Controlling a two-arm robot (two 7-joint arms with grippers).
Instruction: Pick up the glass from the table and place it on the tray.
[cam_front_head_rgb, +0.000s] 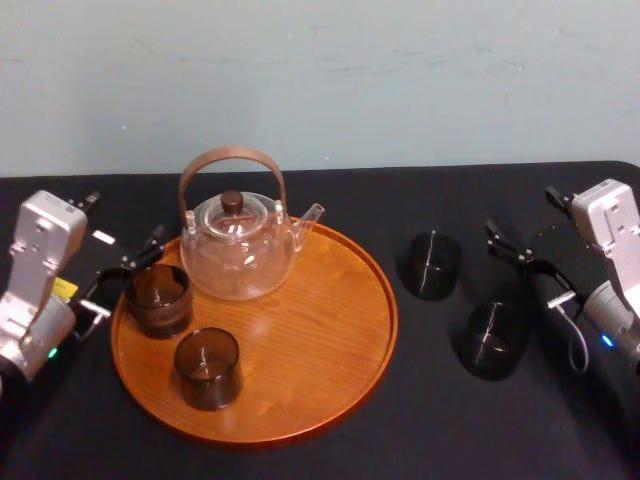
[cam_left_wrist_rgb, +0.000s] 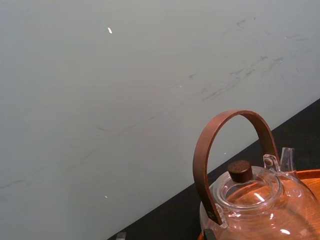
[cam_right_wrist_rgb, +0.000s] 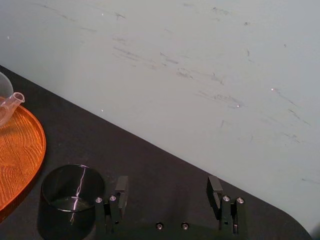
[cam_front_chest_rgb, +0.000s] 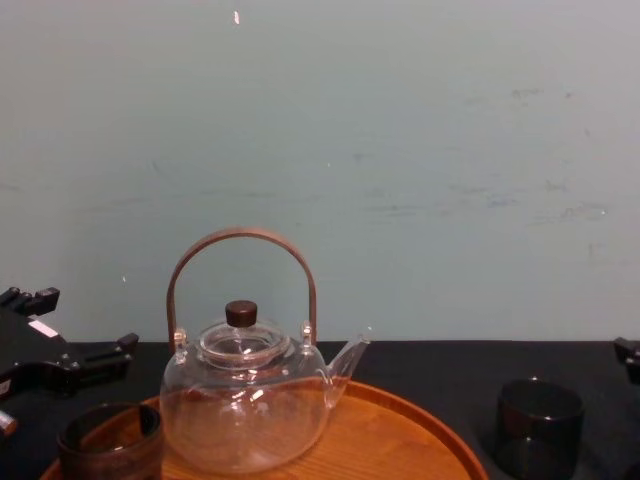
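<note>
On the tray (cam_front_head_rgb: 320, 330), near side: front glass (cam_front_head_rgb: 207, 368) is standing.
Tray's left rim: left hand (cam_front_head_rgb: 125, 275) is hanging open beside rim glass (cam_front_head_rgb: 158, 298).
Tabletop (cam_front_head_rgb: 450, 420), right: near glass (cam_front_head_rgb: 493, 340) and far glass (cam_front_head_rgb: 432, 265) are standing; right hand (cam_front_head_rgb: 535, 272) is hanging open beside them.
Tray's far side: teapot (cam_front_head_rgb: 240, 245) is sitting.

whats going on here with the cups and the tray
A two-armed robot is loading glasses onto the round wooden tray. Two glasses already sit there beside the teapot; two more wait on the black table. The left gripper is open beside the tray's rear glass; the right gripper is open and empty near a table glass.
</note>
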